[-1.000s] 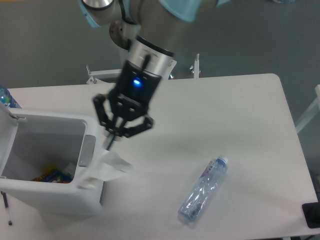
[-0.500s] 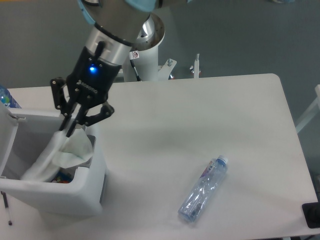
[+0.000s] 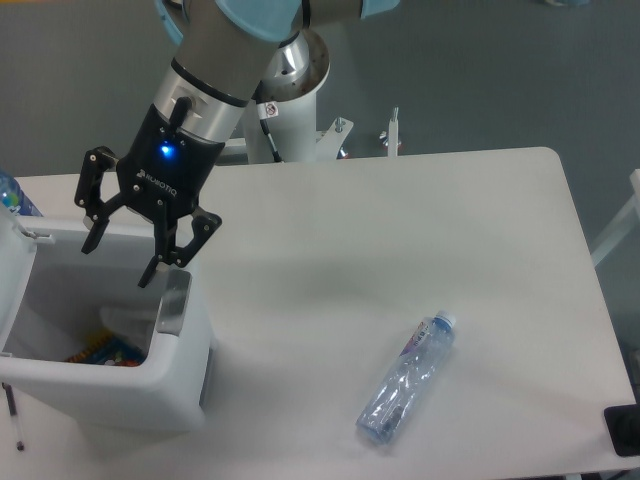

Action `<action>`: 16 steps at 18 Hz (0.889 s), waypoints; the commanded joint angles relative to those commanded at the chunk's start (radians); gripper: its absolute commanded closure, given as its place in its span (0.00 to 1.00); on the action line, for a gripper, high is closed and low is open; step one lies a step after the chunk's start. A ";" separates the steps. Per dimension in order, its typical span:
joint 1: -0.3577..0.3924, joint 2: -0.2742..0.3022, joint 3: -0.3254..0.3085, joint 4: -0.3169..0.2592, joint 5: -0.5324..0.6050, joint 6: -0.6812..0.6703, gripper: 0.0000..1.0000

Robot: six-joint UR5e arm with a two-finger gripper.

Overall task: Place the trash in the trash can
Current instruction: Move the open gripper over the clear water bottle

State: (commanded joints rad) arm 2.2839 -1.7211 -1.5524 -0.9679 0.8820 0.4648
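One clear crinkled water bottle (image 3: pixel 407 378) with a bluish label lies on its side on the white table (image 3: pixel 400 230), toward the near right part of the tabletop, its cap end pointing up and to the right. A single white trash can (image 3: pixel 110 320) stands at the left edge of the table with its lid swung open at the far left; a grey handle panel (image 3: pixel 175 300) faces the table on its right wall. Inside the bin a pale piece, probably the wrapper (image 3: pixel 125 322), rests near the right wall, though it is too dim to make out clearly, and some coloured scraps (image 3: pixel 100 352) lie on the bottom. The one gripper (image 3: pixel 122 258) hangs over the open mouth of the bin, near its right rim, with both fingers spread wide and nothing held between them; its blue light is lit. The bottle is well apart from the gripper, off to the right and nearer the front edge. A blue-capped object (image 3: pixel 12 195) peeks in at the left border.
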 joint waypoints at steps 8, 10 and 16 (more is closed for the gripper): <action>0.140 -0.104 0.100 -0.002 0.035 0.006 0.00; 0.164 -0.133 0.121 -0.005 0.067 0.005 0.00; 0.190 -0.285 0.267 -0.014 0.185 0.012 0.00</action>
State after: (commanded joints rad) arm 2.4743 -2.0061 -1.2858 -0.9817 1.0673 0.4771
